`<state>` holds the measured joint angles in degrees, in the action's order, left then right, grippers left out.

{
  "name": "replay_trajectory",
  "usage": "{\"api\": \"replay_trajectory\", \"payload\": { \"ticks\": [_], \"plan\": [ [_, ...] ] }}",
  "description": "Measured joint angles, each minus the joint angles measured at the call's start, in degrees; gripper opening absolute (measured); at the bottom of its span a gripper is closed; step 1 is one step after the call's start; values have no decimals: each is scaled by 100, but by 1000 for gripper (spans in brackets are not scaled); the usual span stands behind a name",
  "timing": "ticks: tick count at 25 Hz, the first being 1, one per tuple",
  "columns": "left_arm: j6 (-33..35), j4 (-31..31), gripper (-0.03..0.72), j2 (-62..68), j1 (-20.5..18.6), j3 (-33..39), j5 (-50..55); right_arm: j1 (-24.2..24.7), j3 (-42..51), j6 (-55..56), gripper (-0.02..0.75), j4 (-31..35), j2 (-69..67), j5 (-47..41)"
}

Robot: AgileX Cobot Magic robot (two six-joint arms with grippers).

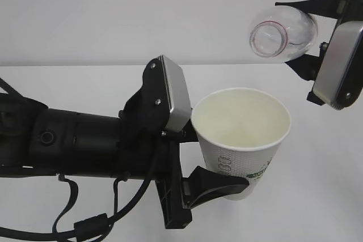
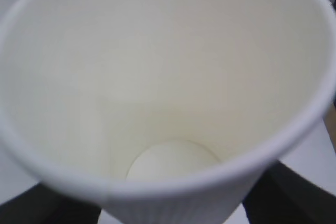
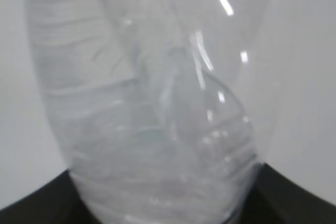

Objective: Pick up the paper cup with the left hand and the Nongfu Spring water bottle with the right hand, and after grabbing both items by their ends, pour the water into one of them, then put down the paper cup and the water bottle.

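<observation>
White tabletop and a pale wall lie behind everything. One paper cup [image 1: 243,140] is held off the table, upright, its inside looking dry and empty. It is light, thin-walled and easily crushed, so a gentle hold low on its side suits it; the left hand [image 1: 195,157] pinches it there. Up and right of the cup, one Nongfu Spring water bottle [image 1: 283,31], smooth and likely slippery, lies tipped mouth-first toward it, clamped in the right hand [image 1: 317,43]. No water shows pouring.

The paper cup [image 1: 243,134] sits upright between the left hand's [image 1: 195,145] fingers. The Nongfu Spring water bottle [image 1: 283,31] lies tilted in the right hand [image 1: 317,38], above and right of the cup.
</observation>
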<state>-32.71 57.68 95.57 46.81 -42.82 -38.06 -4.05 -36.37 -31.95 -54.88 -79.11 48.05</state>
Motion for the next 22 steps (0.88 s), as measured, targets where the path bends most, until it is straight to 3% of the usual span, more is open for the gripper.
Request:
{"api": "replay_trajectory", "payload": {
  "ticks": [22],
  "plan": [
    [-12,11,516,0,0,0,0,0,-175,-968,440,-23,0,-128]
  ]
}}
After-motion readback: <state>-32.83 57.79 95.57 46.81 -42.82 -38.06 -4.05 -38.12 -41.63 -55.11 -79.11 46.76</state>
